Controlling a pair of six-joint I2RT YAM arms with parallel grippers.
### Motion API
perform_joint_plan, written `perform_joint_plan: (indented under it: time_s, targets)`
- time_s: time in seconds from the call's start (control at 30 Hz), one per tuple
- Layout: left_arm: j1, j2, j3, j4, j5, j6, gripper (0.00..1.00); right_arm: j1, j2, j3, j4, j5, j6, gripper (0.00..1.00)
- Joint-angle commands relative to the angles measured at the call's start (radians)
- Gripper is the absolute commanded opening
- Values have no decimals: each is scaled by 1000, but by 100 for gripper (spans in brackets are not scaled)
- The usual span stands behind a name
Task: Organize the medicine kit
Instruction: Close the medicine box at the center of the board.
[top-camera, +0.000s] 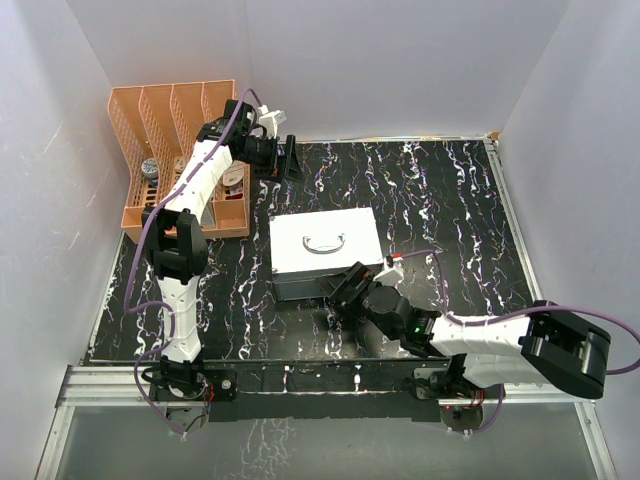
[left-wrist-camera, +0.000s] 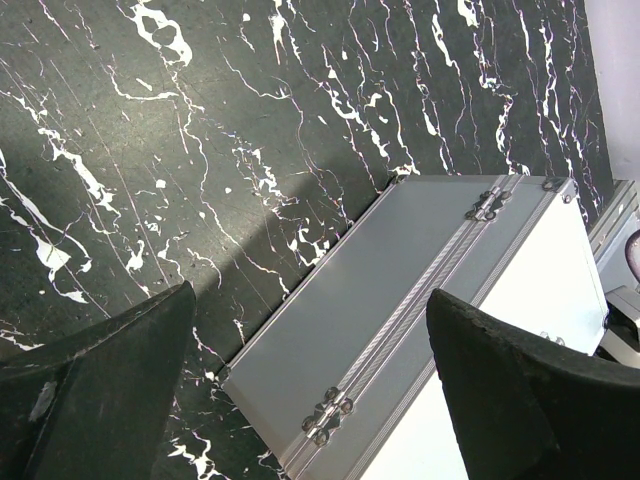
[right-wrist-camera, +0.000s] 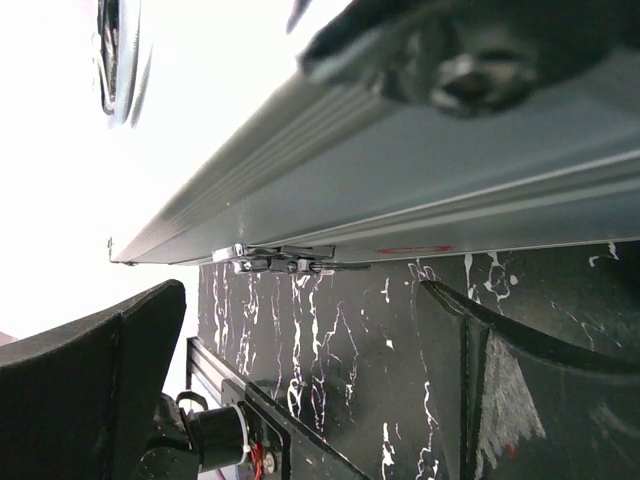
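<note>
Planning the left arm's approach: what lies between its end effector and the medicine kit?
Nothing. Only bare black marbled table separates the left end effector from the medicine kit, as the top external and left wrist views both show.

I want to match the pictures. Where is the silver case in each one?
Top view: case in the middle.
Left wrist view: case at the lower right.
Right wrist view: case across the top, close up.
Shared landmark: the black marbled table beneath it.

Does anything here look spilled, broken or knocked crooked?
Nothing stands out. The case lies flat and shut on the table, the orange rack stands upright by the left wall, and nothing is spilled.
</note>
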Motion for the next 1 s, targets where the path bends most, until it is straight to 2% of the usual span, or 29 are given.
perform_joint_plan:
  time_s: [0.0,0.37,0.97]
  targets:
    - [-3,-19,16,1,10,-11,97,5,36,-20,196,27,-45,98]
    - [-5,-27,13,5,11,-12,97,5,140,-37,393,9,-97,98]
    - [-5,-20,25,3,13,-13,97,5,193,-1,474,-7,-166,98]
